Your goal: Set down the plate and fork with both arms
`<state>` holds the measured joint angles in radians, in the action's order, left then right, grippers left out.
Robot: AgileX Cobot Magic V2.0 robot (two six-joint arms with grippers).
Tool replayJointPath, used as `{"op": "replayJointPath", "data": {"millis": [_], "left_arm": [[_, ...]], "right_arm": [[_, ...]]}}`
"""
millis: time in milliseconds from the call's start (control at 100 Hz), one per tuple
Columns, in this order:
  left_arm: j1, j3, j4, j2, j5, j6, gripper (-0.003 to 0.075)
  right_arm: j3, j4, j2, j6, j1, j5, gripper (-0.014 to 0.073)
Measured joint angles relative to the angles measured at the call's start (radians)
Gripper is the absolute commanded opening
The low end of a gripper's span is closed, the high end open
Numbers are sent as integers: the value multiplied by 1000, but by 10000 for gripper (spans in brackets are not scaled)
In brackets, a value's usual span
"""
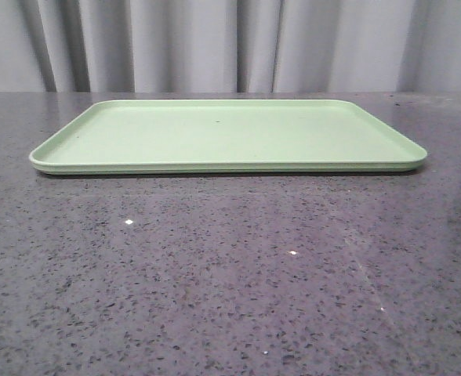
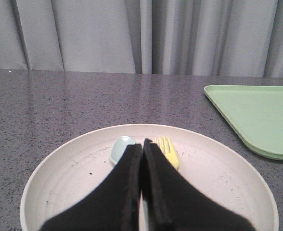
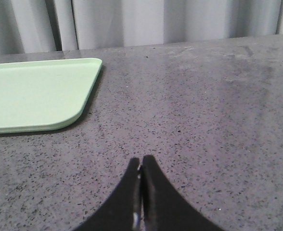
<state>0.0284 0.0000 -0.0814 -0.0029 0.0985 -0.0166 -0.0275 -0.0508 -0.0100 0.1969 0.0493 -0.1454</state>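
Tray (image 1: 227, 135): bare, nothing placed. Plate (image 2: 74, 173): on table (image 1: 215, 274), left of tray, holding fork (image 2: 168, 150) and spoon (image 2: 119, 148). Left claw (image 2: 142, 144), right claw (image 3: 140, 163): clenched, apparently empty.

Looks like a staged test bench in a lab or studio rather than anyone's real kitchen. The countertop (image 1: 230, 298) is dark speckled grey stone, and right behind it hangs a plain grey pleated curtain (image 1: 230, 43) that closes off the whole background, so no walls, cupboards or appliances show. What sits on the surface is plastic tableware: a flat light-green tray (image 1: 229, 135), a pale cream plate (image 2: 74, 168) with a yellow fork (image 2: 168, 151) and a pale blue spoon (image 2: 120, 147) lying on it. Black robot gripper fingers (image 3: 148, 192) poke into both wrist views.
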Motion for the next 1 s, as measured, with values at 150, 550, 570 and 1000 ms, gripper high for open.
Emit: {"op": "replayJointPath", "data": {"millis": [150, 550, 570, 1000], "left_arm": [[0, 0, 0, 0, 0, 0, -20], [0, 0, 0, 0, 0, 0, -20], [0, 0, 0, 0, 0, 0, -20], [0, -1, -35, 0, -31, 0, -21]], "right_arm": [[0, 0, 0, 0, 0, 0, -67], [0, 0, 0, 0, 0, 0, -67], [0, 0, 0, 0, 0, 0, -67], [0, 0, 0, 0, 0, 44, -67]]}}
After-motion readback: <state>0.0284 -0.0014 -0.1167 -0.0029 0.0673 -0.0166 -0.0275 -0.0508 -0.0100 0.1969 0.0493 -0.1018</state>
